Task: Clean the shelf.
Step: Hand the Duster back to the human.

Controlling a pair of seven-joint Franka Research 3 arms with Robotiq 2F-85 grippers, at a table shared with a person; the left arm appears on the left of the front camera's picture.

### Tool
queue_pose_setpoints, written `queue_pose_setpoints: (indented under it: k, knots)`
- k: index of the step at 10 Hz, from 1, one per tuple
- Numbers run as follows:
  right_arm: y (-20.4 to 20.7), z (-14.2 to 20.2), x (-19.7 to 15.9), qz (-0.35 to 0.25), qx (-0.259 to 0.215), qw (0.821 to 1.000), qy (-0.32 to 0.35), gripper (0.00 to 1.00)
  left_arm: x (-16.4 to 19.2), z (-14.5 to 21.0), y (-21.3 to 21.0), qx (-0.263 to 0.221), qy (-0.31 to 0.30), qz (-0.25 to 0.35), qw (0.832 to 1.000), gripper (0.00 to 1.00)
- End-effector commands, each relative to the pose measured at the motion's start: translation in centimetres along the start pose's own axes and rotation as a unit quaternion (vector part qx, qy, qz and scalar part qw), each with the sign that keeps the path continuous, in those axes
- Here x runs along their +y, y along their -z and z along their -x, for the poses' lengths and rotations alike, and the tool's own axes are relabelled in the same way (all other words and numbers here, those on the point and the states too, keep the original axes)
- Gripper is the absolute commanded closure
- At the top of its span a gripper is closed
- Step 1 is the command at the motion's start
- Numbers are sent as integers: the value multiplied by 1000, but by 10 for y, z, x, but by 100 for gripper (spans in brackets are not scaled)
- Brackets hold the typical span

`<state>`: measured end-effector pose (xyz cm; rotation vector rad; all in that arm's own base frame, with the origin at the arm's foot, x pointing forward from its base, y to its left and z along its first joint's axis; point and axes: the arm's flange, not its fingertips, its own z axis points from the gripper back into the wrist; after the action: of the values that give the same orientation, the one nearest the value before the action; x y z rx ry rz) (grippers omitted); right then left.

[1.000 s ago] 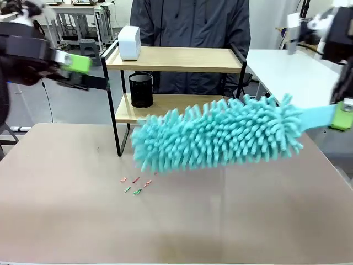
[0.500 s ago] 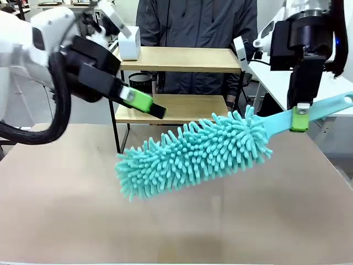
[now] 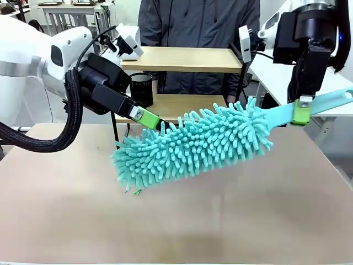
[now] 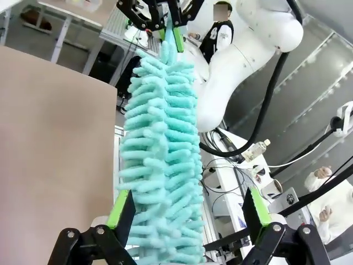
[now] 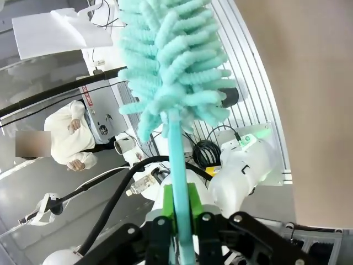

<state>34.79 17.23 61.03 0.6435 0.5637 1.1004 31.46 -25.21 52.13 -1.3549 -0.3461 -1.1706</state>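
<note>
**Holding the duster short of the shelf, head pointing at the open left gripper**

The right gripper [image 3: 300, 113] is clamped on the flat teal handle of the duster [image 3: 193, 146], with its green pads pinching the handle just behind the fluffy head. The head is in the air above the table [image 3: 66, 221]. Its long axis slopes from the handle, high on the robot's right, down to the tip, low and toward the left.

In the left wrist view, the left gripper [image 4: 186, 199] has its jaws spread wide. One finger stands on each side of the head's tip end, and neither visibly presses into the fibres, so it holds nothing.

The shelf [image 3: 187, 58] stands on the far side of the table, beyond the duster and just in front of the person [image 3: 198, 22]. Its two boards run crosswise, roughly parallel to the duster's length. A white box [image 3: 129, 44] sits on the left end of the top board, and a black mesh cup [image 3: 142, 88] sits on the left end of the lower one.

Both boards lie away from the robot and above the drooping tip. The next move probably brings the left gripper further over the head's tip end to take hold of it. The right arm owns the handle. The left gripper is nearer the cluttered left end and could catch the cup or the frame.
</note>
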Motion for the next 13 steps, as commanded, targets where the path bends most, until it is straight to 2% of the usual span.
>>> queue_pose_setpoints:
  k: [1, 6, 10, 11, 12, 13]
  knots:
    - [-14, 14, 12, -19, 1, 999, -33, 87, 5, 1, -2, -18, 14, -12, 1000, 0]
    - [-19, 23, 16, -4, -43, 997, -63, 87, 12, 12, 3, -7, -6, -10, 1000, 0]
    - [-22, 25, 6, -14, -48, 997, -60, 87, 4, 15, 9, 9, -14, 11, 1000, 0]
    - [-22, 26, 5, -15, -47, 997, -58, 87, 7, 15, 11, 18, -10, 0, 1000, 0]
    - [-22, 27, 5, -17, -47, 997, -60, 87, 6, 16, 14, 24, -10, 0, 1000, 57]
    - [-21, 27, 5, -18, -48, 997, -60, 87, 6, 16, 17, 35, -11, 2, 999, 58]
